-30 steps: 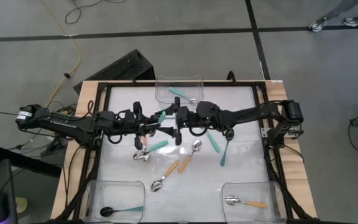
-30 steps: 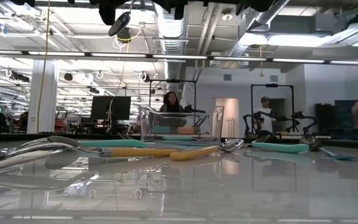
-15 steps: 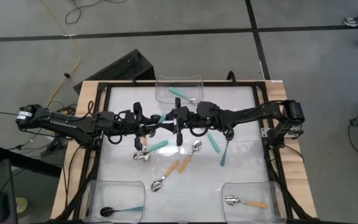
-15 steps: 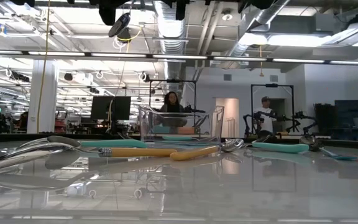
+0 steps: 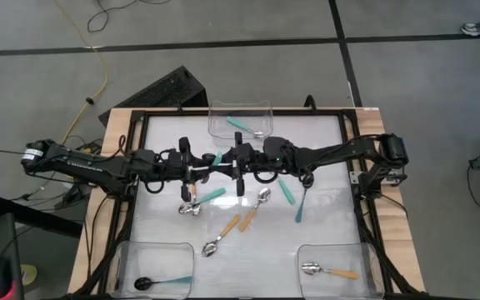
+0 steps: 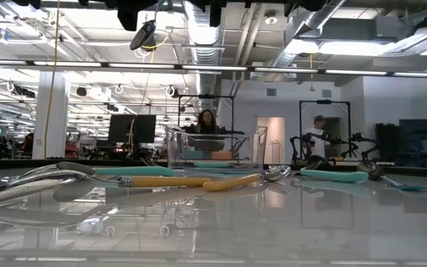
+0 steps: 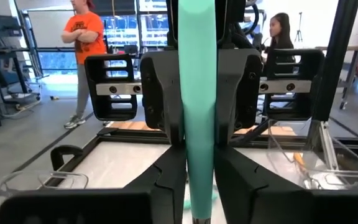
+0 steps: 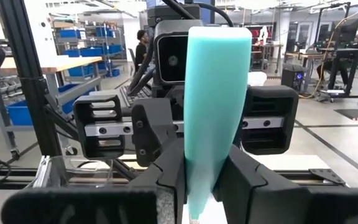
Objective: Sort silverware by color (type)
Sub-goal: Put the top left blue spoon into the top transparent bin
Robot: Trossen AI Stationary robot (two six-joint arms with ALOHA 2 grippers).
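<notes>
Handover midair above surface [image 5: 323, 187]: teal-handled spoon [image 5: 217, 156] clamped by right claw [image 8: 199, 177], left claw [image 7: 199, 168] barely loosening. Could drop or twist if pulled before full release.

Bright overhead strip lights; glossy table [image 6: 273, 222] mirrors them

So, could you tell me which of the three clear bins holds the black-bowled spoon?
The clear bin at the table's near-left corner: its teal-handled spoon has a black bowl; the other two bins' spoons have silver bowls.
</notes>
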